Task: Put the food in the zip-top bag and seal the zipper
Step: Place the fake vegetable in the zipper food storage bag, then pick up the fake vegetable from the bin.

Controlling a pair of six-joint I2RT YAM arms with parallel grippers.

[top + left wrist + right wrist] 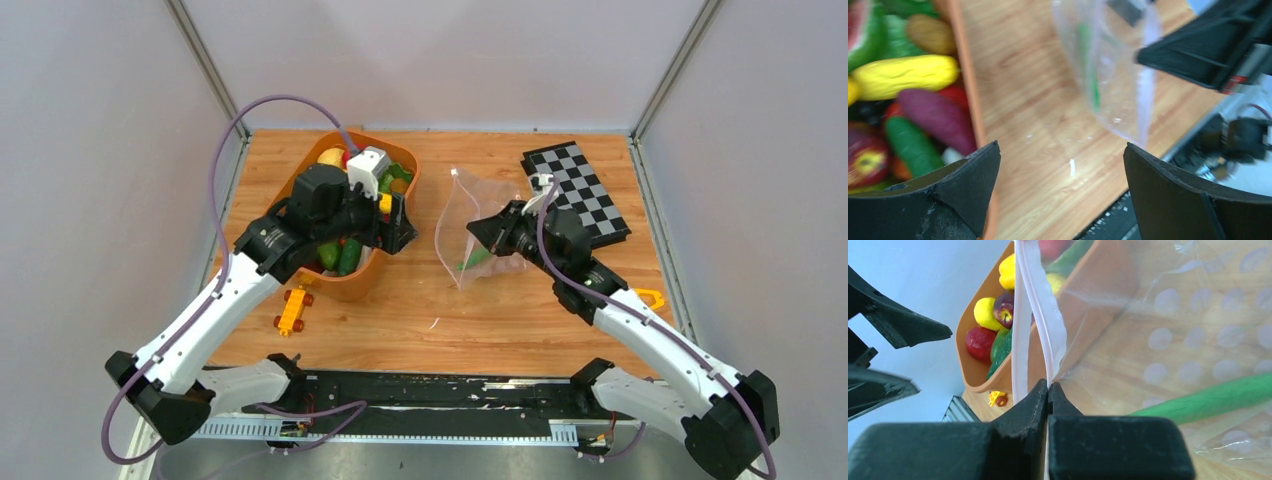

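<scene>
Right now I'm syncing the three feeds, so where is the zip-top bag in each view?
Top external: zip-top bag at centre.
Left wrist: zip-top bag upper middle, blurred.
Right wrist: zip-top bag fills the right side.
Shared landmark: orange tub, left of it everywhere.

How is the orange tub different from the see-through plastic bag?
The orange oval plastic tub is solid-coloured and piled with many toy foods. The clear crinkly plastic bag is see-through, with just one long green piece inside. The tub sits on the wooden table by itself, but the bag is pinched at its whitish zipper strip by the shut right gripper. Both hold toy food.
</scene>
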